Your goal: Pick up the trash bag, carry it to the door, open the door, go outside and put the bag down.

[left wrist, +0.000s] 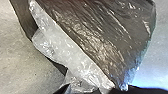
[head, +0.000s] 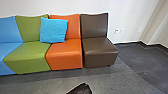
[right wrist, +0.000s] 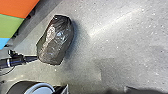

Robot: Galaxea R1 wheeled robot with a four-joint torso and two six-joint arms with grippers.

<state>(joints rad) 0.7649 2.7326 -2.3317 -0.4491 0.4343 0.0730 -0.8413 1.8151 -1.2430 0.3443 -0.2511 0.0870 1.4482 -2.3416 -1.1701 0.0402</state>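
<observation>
Near a row of blue, green, orange and brown padded seats (head: pixel 64 58), the shiny black plastic trash bag (right wrist: pixel 56 41) is held by one end in the left claw (right wrist: pixel 36 58); the right claw's state cannot be told.

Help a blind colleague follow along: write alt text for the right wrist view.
A shiny, creased dark trash bag at the end of the robot's left arm, seen against a grey floor. Orange, green and blue seats stand nearby.
</observation>
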